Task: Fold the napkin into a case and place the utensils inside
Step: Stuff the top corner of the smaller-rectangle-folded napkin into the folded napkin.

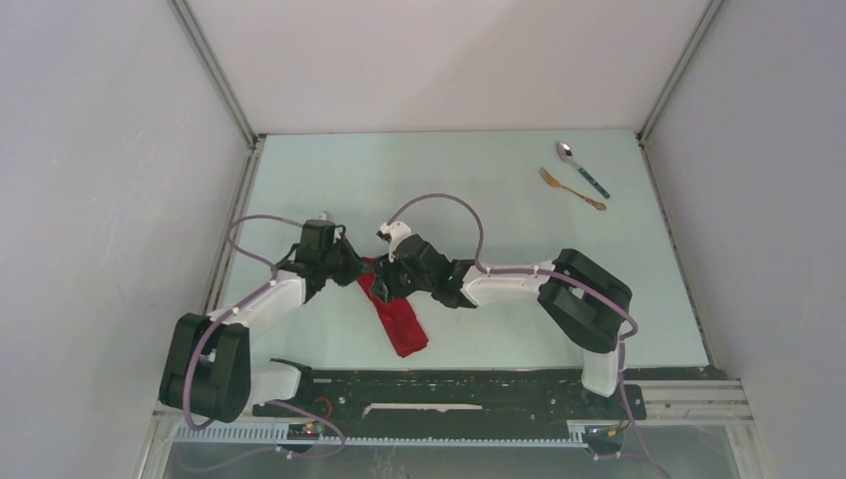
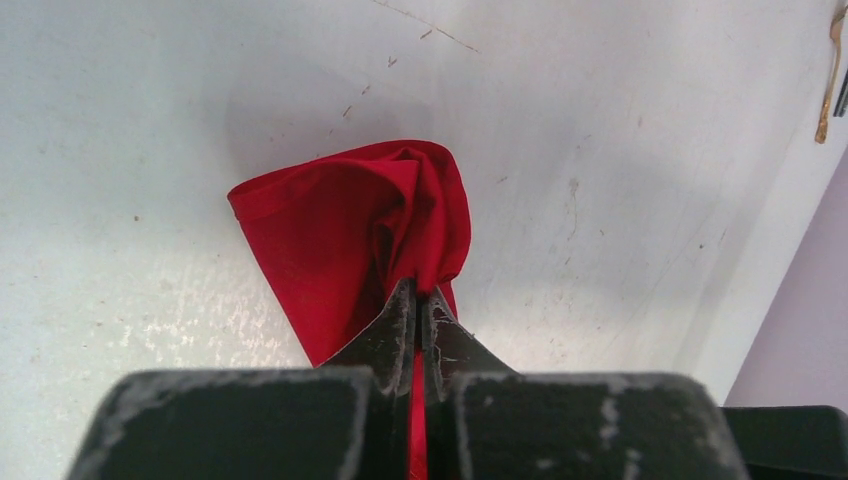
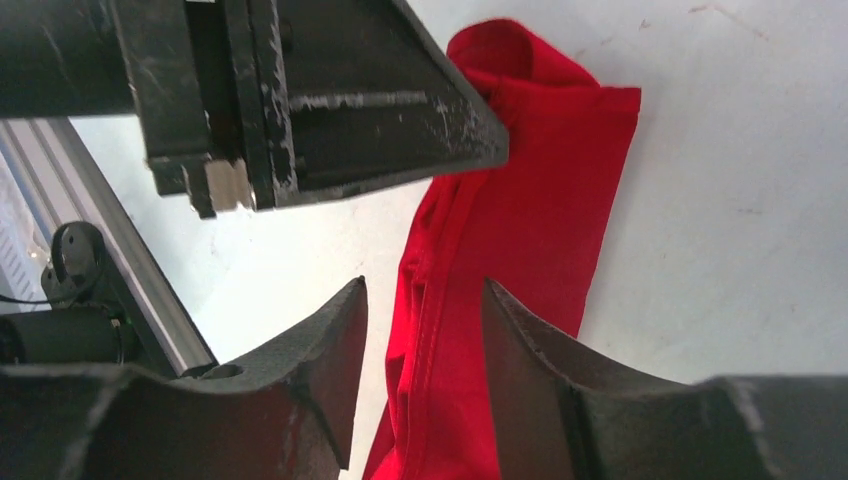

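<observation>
Red napkin (image 1: pixel 396 317) in narrow strip, far end bunched; spoon (image 1: pixel 582 167), fork (image 1: pixel 571 188) together far right.

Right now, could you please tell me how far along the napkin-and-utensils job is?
Done, roughly: the napkin is folded into a narrow strip on the table, with one end bunched. In hand: the left gripper is shut on that bunched end, and the right gripper stands open over the strip, holding nothing. Left: the spoon and fork lie at the table's far right, not yet tucked inside.
</observation>
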